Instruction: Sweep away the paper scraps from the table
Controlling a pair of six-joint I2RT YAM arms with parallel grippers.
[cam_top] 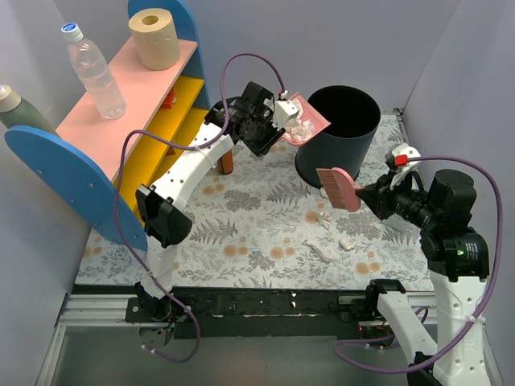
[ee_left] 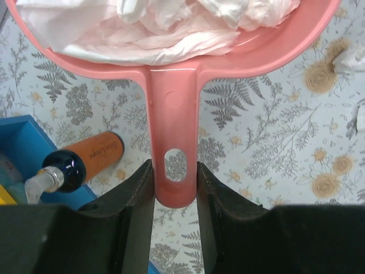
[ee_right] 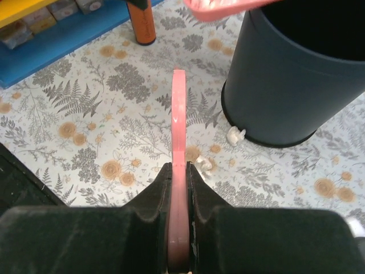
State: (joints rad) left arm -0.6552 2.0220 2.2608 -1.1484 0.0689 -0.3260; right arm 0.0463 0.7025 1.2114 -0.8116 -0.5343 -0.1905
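Observation:
My left gripper [cam_top: 278, 115] is shut on the handle of the pink dustpan [cam_top: 304, 119], held in the air beside the rim of the black bin [cam_top: 338, 137]. In the left wrist view the dustpan [ee_left: 174, 120] holds white paper scraps [ee_left: 165, 28]. My right gripper [cam_top: 378, 195] is shut on the pink brush [cam_top: 339, 187], held above the table [cam_top: 241, 225]. The brush handle shows in the right wrist view [ee_right: 179, 142]. Several scraps lie on the cloth near the bin [cam_top: 323, 217], [cam_top: 348, 241], and in the right wrist view [ee_right: 235, 135], [ee_right: 204, 165].
A blue, pink and yellow shelf [cam_top: 129, 121] stands at the left with a water bottle [cam_top: 93, 71] and a beige paper roll [cam_top: 154, 37] on top. An orange bottle [ee_left: 80, 161] stands by the shelf's foot. Grey walls enclose the table.

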